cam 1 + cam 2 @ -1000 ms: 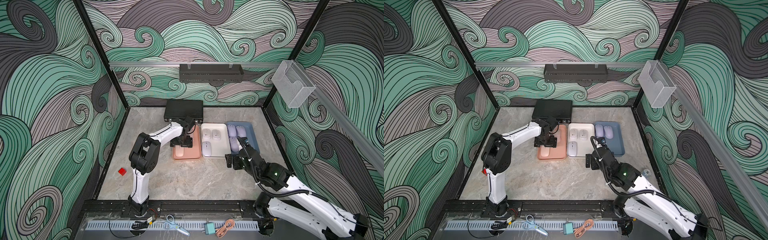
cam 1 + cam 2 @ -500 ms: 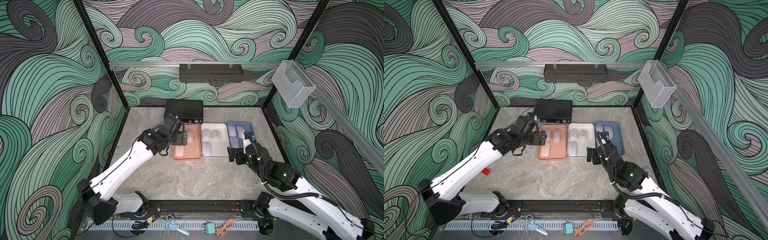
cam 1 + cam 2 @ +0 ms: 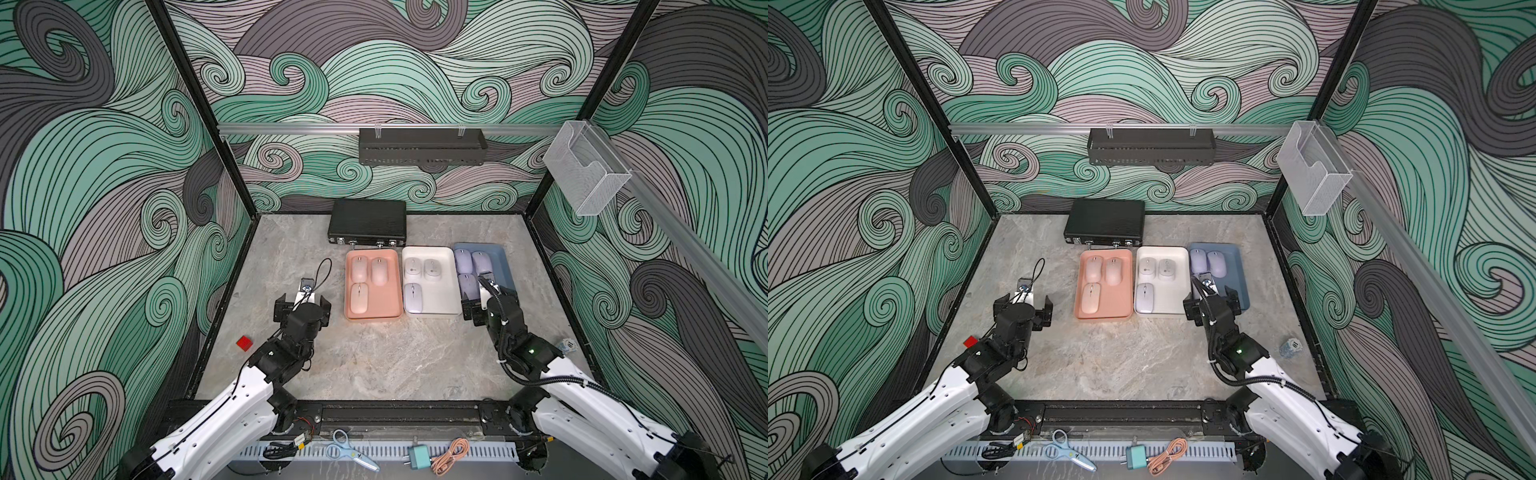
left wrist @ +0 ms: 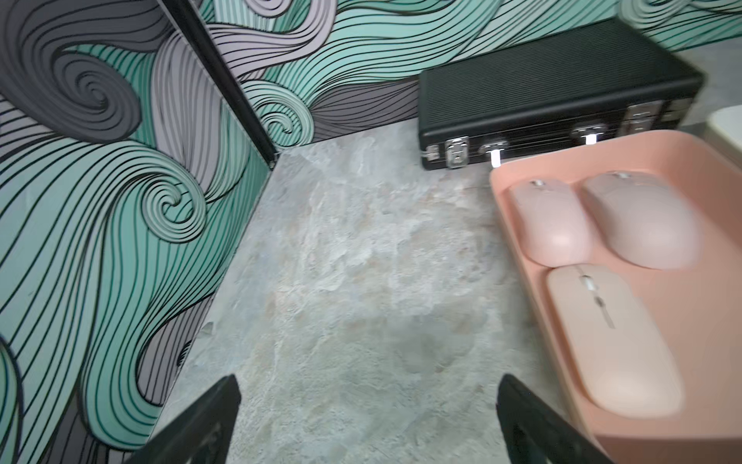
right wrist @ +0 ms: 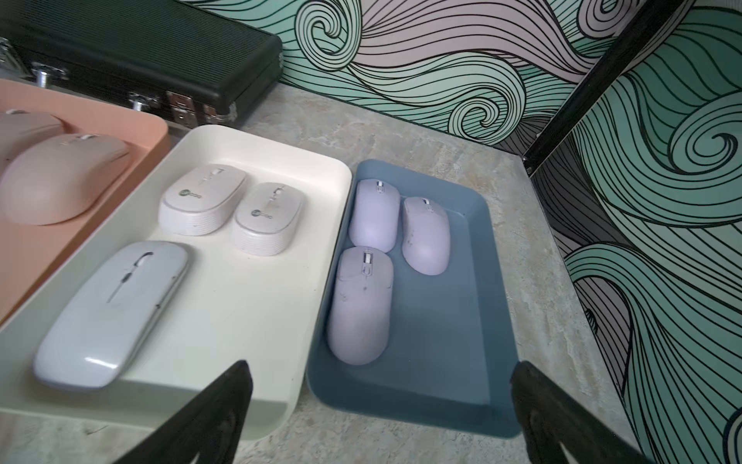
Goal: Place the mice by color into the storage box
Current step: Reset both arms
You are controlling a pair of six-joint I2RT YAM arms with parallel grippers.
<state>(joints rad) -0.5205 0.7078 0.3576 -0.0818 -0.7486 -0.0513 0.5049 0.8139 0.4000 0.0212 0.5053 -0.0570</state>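
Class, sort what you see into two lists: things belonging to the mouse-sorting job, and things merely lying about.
Job: pink mice, white mice, purple mice, pink tray, white tray, blue tray.
Lying about: black case, red block, scissors, cable, plug, clear bin, shelf.

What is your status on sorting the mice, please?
Left gripper open, empty, over bare table. Right gripper open, empty, at blue tray, near end. Mice all in: three each in pink tray, white tray, blue tray. Nothing in the way.
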